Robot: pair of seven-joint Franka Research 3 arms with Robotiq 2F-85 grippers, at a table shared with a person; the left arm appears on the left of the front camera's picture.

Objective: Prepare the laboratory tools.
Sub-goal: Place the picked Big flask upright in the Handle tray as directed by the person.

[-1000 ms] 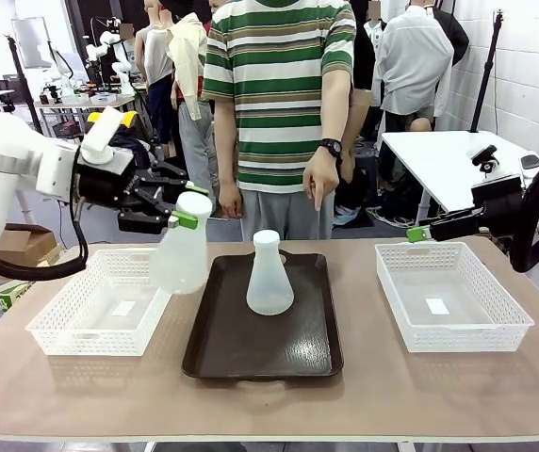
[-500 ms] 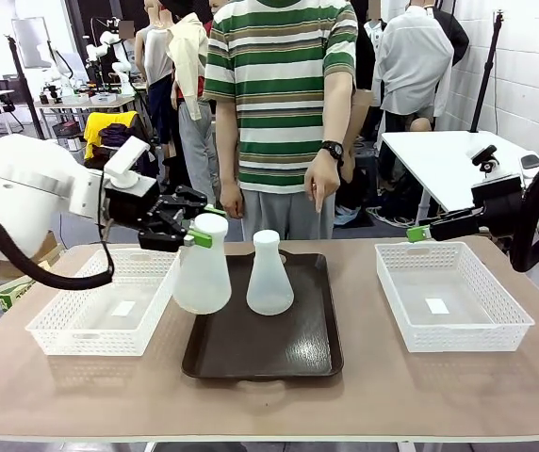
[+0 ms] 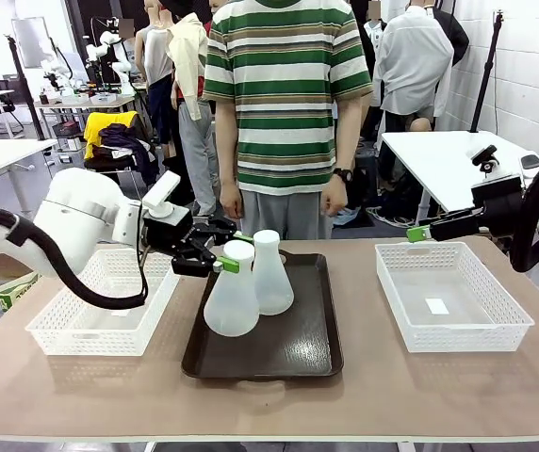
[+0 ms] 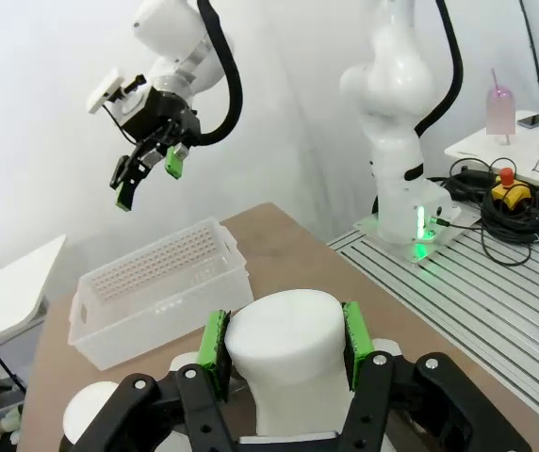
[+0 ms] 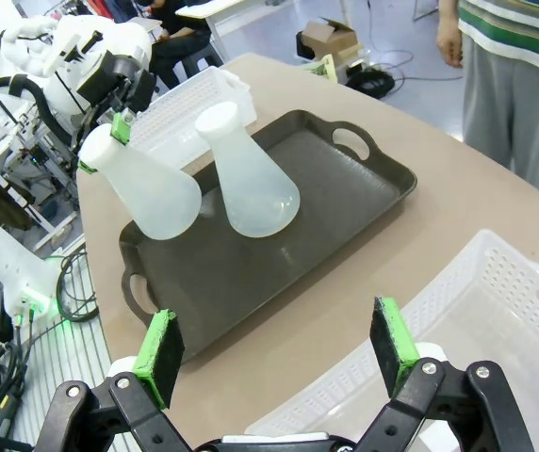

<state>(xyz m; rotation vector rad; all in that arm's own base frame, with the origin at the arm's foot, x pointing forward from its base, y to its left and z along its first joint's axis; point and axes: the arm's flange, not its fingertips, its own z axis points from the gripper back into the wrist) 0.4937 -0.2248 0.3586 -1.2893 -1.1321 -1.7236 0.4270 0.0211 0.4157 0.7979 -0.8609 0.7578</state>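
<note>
Two frosted white conical flasks are over the dark brown tray [image 3: 279,353]. One flask [image 3: 270,278] stands upright at the tray's far middle. My left gripper [image 3: 236,254] is shut on the neck of the other flask [image 3: 231,309], which leans slightly just left of and in front of the first; I cannot tell whether its base touches the tray. In the left wrist view the green pads [image 4: 215,345] clamp the flask neck [image 4: 286,341]. My right gripper [image 3: 418,233] hangs open and empty above the far edge of the right basket. The right wrist view shows both flasks [image 5: 142,193] [image 5: 251,184] over the tray [image 5: 326,202].
A white mesh basket [image 3: 72,330] lies left of the tray and another [image 3: 453,334] to its right. A person in a striped shirt [image 3: 284,94] stands at the far edge behind the tray, hands down at the sides.
My left gripper carried its flask from above the left basket rightward and down to the tray, beside the standing flask. The person's hand dropped to the side. The right arm stayed still.
</note>
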